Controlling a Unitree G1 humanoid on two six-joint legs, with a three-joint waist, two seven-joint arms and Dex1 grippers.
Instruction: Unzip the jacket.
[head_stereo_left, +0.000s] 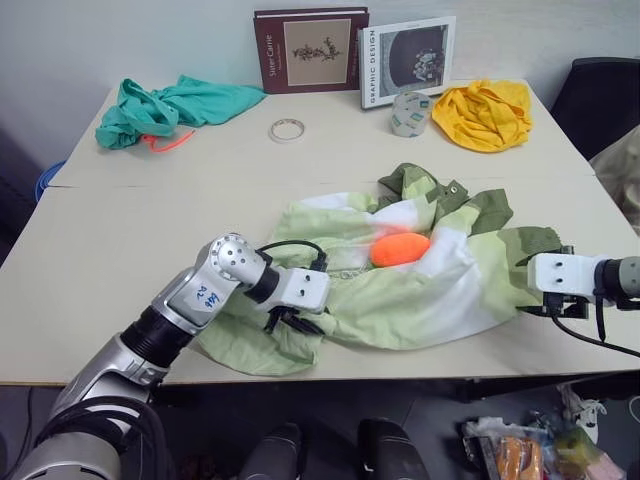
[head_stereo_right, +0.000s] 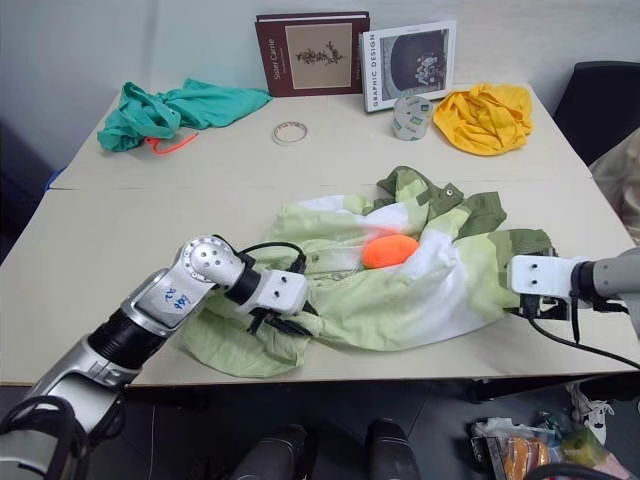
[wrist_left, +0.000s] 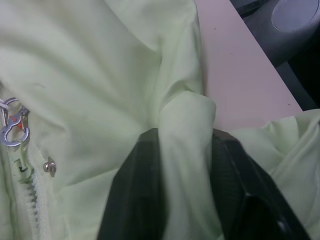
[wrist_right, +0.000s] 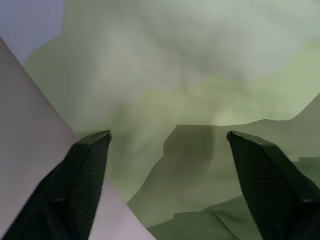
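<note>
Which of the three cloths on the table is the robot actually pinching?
The jacket, the big lime, white and olive one at the front edge. The left gripper has a fold of it. The teal cloth and yellow cloth lie untouched at the back.

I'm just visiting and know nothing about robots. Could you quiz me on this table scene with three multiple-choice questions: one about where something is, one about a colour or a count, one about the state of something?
1. Where does the roll of tape lie?
A. on the jacket
B. on the bare table between the teal cloth and the books
C. on the yellow cloth

2. How many books stand against the wall?
A. one
B. two
C. four

3. What is the left gripper doing?
A. pinching a fold of the jacket
B. hanging open above the table
C. holding the orange thing

Answers:
1. B: the tape sits on the table, right of the teal cloth and in front of the brown book.
2. B: the brown book and the white book.
3. A: in the left wrist view, pale green cloth of the jacket is squeezed between its fingers.
</note>
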